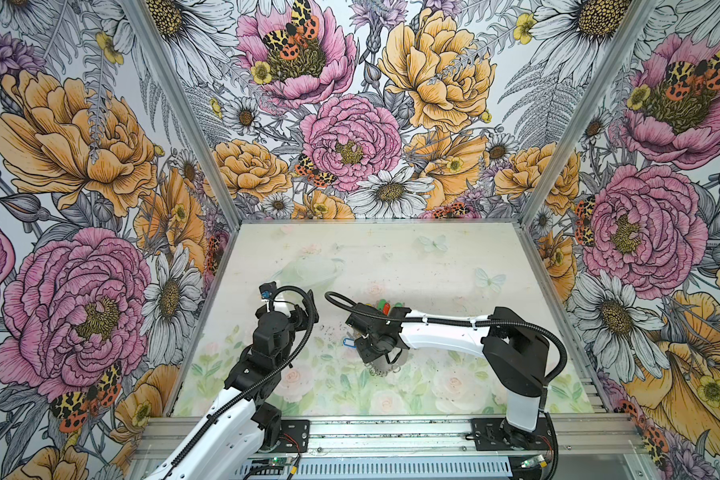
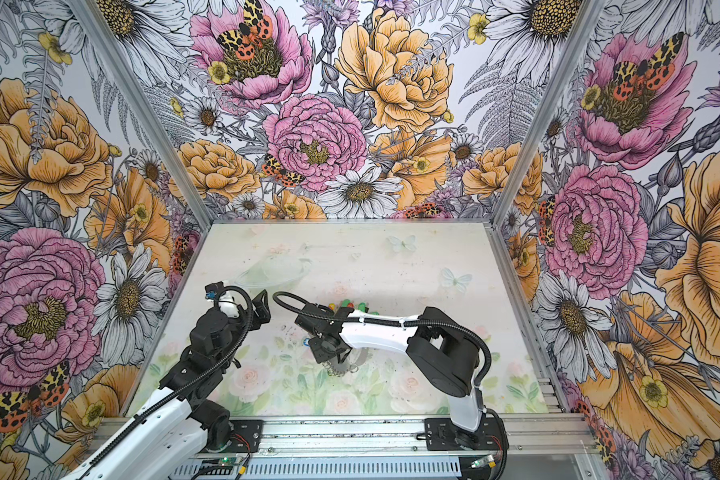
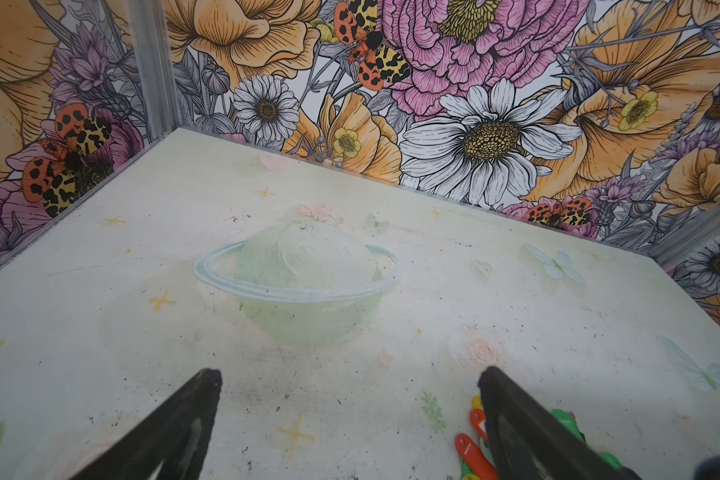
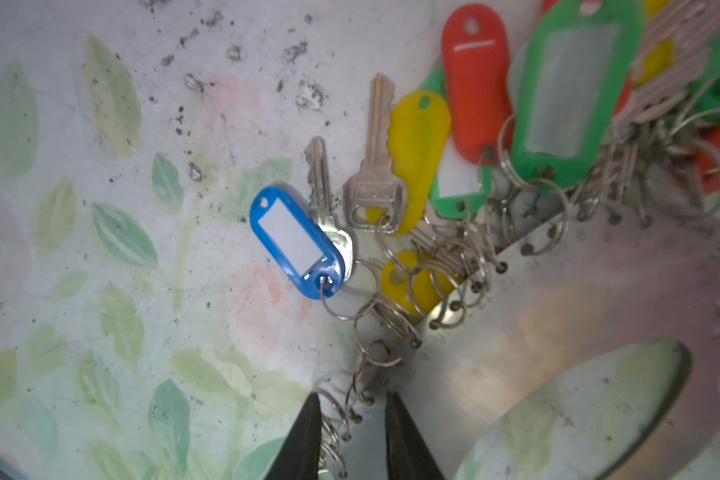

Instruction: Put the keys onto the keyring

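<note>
The keyring is a flat grey metal band with an oval hole and small silver rings along its edge. It lies under my right wrist in both top views. Several keys hang from its rings. A blue tag lies beside a metal key. Yellow, red and green tags lie further along. My right gripper has its jaws narrowed around the keyring's ringed edge. My left gripper hangs wide open and empty, left of the tag cluster.
The floral mat carries a printed ringed planet, not a real object. Flowered walls with metal corner posts close the back and both sides. The arm bases sit on the front rail.
</note>
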You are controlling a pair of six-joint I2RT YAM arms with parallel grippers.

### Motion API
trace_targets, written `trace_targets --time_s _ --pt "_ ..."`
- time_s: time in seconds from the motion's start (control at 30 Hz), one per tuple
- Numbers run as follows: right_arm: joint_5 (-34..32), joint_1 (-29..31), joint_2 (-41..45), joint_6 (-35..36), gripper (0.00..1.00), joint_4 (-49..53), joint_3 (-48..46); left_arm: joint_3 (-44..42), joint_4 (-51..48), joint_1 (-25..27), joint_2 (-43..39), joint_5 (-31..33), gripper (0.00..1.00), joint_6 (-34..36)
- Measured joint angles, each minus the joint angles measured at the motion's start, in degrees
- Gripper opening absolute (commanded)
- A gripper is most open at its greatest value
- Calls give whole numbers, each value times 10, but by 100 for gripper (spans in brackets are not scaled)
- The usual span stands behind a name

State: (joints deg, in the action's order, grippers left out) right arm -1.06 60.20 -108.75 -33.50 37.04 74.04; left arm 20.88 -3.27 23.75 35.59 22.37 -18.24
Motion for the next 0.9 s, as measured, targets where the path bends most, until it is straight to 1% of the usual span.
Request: trace_targets --time_s 0.13,0.3,0.73,0.9 --pt "-3 0 -9 0 20 0 7 0 0 0 0 1 99 0" --pt "-12 0 -21 0 18 0 12 0 0 0 5 1 99 0" --pt "-31 0 -36 0 18 0 28 0 0 0 10 1 99 0" --pt "-39 0 -40 0 14 0 35 0 0 0 10 1 99 0"
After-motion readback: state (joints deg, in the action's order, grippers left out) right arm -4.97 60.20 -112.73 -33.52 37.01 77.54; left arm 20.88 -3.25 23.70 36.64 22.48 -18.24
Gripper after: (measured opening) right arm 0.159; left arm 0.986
